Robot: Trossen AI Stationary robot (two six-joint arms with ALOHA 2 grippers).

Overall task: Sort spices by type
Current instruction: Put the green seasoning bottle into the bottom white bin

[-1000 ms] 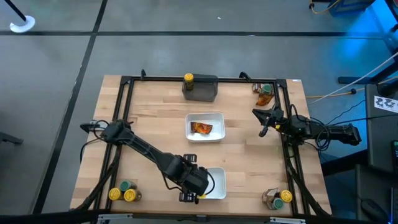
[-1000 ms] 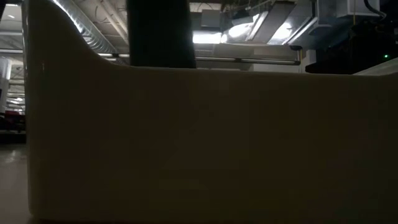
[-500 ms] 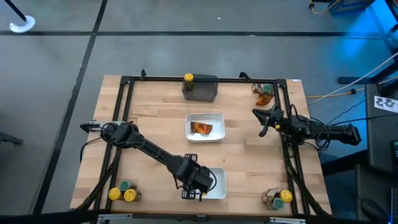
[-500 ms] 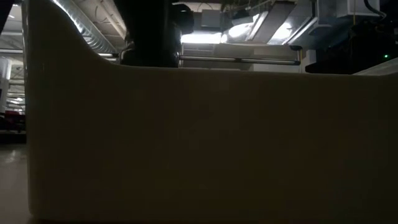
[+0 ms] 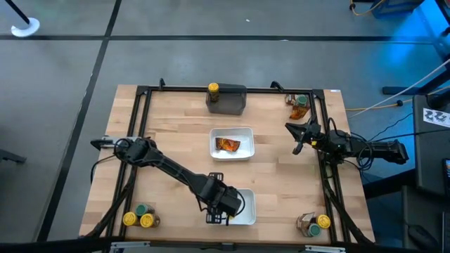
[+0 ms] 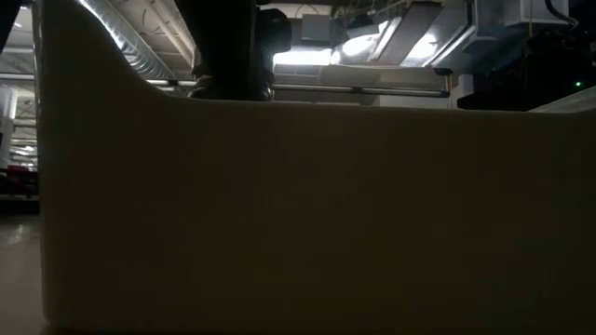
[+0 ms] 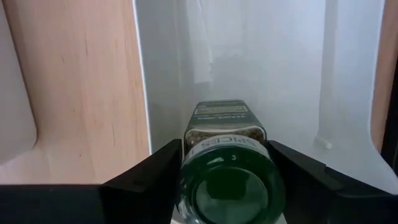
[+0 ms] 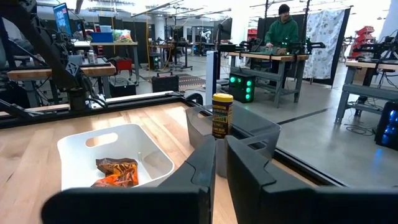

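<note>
The bench (image 5: 176,133) is pale wood in planked strips, framed by black rails (image 5: 144,126). At its middle a white tray (image 5: 246,133) holds an orange-brown sachet (image 5: 227,145). A dark grey open bin at the far edge carries a yellow-lidded jar (image 5: 213,88). At the near left corner stand two yellow-lidded jars (image 5: 138,220) and a green-lidded one (image 5: 141,210). In the left wrist view, a dark green lid (image 7: 231,190) sits between the gripper's fingers, over a white tray. Both arms are black.

Sachet (image 5: 226,145) in centre tray (image 5: 247,131); jar (image 7: 227,163) in near tray (image 7: 261,56).
</note>
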